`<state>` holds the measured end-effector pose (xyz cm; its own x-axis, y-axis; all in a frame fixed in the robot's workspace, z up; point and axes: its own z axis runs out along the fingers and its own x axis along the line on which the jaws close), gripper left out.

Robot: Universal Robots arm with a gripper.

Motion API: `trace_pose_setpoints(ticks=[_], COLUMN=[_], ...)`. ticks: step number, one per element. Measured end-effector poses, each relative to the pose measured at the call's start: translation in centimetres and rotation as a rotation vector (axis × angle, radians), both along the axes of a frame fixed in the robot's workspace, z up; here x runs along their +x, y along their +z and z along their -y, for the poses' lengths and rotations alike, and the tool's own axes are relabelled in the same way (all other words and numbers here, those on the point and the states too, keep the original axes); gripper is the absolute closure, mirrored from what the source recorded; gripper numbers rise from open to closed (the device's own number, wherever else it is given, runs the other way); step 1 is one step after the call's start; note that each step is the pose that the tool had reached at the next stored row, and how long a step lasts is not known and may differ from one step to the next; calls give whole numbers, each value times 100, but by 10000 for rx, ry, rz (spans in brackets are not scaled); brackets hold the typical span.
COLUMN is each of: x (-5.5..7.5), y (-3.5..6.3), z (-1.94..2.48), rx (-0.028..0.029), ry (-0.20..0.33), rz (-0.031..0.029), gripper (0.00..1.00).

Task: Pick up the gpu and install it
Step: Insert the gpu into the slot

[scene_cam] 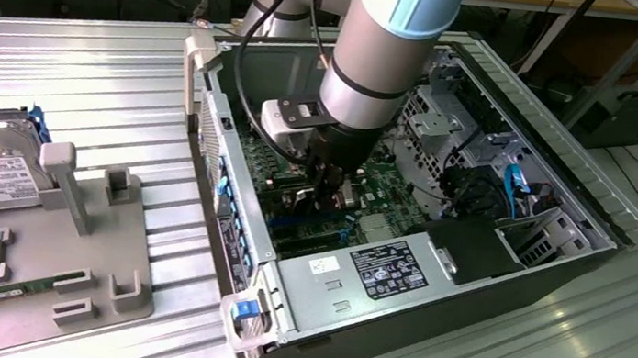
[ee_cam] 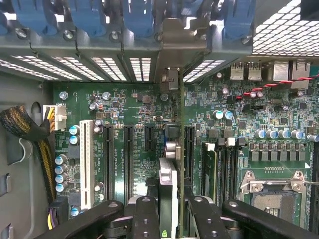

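The gpu point(ee_cam: 180, 149), a thin, stiff, likely fragile card seen edge-on over the motherboard point(ee_cam: 129, 109), sits clamped along its top edge between the gripper point(ee_cam: 172, 209) fingers.

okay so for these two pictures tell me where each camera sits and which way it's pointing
Exterior view: off the arm, raised, looking down at the open computer case on the metal table; the arm reaches into it.
Wrist view: on the wrist, looking straight along the black fingers at the motherboard; they are shut on the gpu, seen edge-on.
Shared: the motherboard, the gripper and the case interior.
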<state>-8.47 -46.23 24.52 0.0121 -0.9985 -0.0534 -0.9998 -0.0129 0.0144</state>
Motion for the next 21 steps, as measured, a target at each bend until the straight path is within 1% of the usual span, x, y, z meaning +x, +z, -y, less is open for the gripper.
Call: trace_pose_setpoints(ticks=[4,10,19,21], x=[0,0,0,-4], y=[0,-30,-33,-45], z=[4,6,4,1], rx=[0,-6,0,-7], ry=[1,1,1,0], rz=[0,-4,-1,-3], gripper=[72,72,72,72])
